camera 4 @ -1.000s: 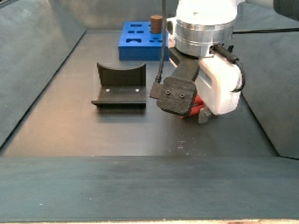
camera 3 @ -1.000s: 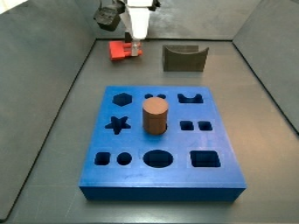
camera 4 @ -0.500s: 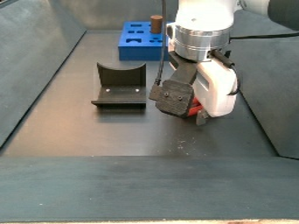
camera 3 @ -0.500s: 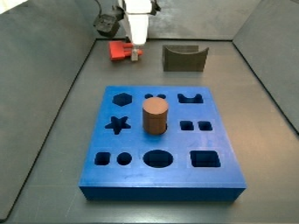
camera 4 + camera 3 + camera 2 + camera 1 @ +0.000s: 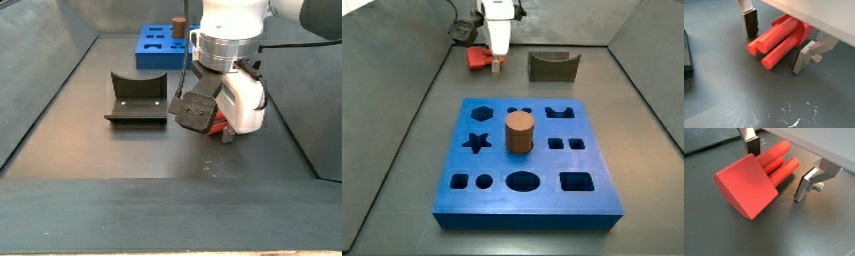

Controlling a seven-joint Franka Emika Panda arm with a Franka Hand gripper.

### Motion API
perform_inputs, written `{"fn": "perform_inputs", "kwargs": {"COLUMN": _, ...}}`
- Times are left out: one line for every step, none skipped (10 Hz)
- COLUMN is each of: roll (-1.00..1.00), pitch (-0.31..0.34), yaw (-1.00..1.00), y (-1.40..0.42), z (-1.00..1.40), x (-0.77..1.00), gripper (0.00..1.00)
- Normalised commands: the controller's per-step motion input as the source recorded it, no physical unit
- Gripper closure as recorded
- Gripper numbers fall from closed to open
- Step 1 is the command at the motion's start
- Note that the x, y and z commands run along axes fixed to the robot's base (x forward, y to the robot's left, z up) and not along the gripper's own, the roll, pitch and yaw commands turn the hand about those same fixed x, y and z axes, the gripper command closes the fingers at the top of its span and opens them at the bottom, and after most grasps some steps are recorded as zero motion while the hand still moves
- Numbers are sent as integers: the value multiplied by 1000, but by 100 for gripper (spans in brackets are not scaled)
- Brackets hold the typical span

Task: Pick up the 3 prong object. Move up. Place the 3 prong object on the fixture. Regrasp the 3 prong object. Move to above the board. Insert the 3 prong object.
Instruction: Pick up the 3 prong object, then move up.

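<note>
3 prong object (image 5: 754, 178) now sits between the lowered, still-open claw (image 5: 779, 170) fingers.

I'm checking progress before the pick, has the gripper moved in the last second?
Yes. In a side view the gripper has come down beside the red block, closer to the floor, judged against the fixture, which stayed put.

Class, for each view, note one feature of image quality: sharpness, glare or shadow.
In a wrist view the 3 prong object is sharp and evenly lit; in a side view the hand is small and soft; in a side view the floor shows dull sheen.
</note>
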Motion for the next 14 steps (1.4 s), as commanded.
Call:
{"fn": "perform_inputs", "kwargs": {"roll": 0, "pitch": 0, "yaw": 0, "y": 0, "z": 0, "x": 0, "gripper": 100}}
{"fn": "perform_inputs", "kwargs": {"roll": 0, "pitch": 0, "yaw": 0, "y": 0, "z": 0, "x": 0, "gripper": 100}}
{"fn": "perform_inputs", "kwargs": {"roll": 0, "pitch": 0, "yaw": 0, "y": 0, "z": 0, "x": 0, "gripper": 100}}
{"fn": "perform_inputs", "kwargs": {"roll": 0, "pitch": 0, "yaw": 0, "y": 0, "z": 0, "x": 0, "gripper": 100}}
{"fn": "perform_inputs", "kwargs": {"roll": 0, "pitch": 0, "yaw": 0, "y": 0, "z": 0, "x": 0, "gripper": 100}}
{"fn": "perform_inputs", "kwargs": {"roll": 0, "pitch": 0, "yaw": 0, "y": 0, "z": 0, "x": 0, "gripper": 100}}
{"fn": "perform_inputs", "kwargs": {"roll": 0, "pitch": 0, "yaw": 0, "y": 0, "z": 0, "x": 0, "gripper": 100}}
{"fn": "perform_inputs", "kwargs": {"roll": 0, "pitch": 0, "yaw": 0, "y": 0, "z": 0, "x": 0, "gripper": 100}}
{"fn": "perform_inputs", "kwargs": {"roll": 0, "pitch": 0, "yaw": 0, "y": 0, "z": 0, "x": 0, "gripper": 100}}
{"fn": "perform_inputs", "kwargs": {"roll": 0, "pitch": 0, "yaw": 0, "y": 0, "z": 0, "x": 0, "gripper": 100}}
{"fn": "perform_inputs", "kwargs": {"roll": 0, "pitch": 0, "yaw": 0, "y": 0, "z": 0, "x": 0, "gripper": 100}}
{"fn": "perform_inputs", "kwargs": {"roll": 0, "pitch": 0, "yaw": 0, "y": 0, "z": 833, "x": 0, "gripper": 100}}
{"fn": "perform_inputs", "kwargs": {"roll": -5, "pitch": -1, "yaw": -32, "y": -58, "z": 805, "x": 49, "gripper": 100}}
{"fn": "perform_inputs", "kwargs": {"roll": 5, "pitch": 28, "yaw": -32, "y": -46, "z": 713, "x": 34, "gripper": 100}}
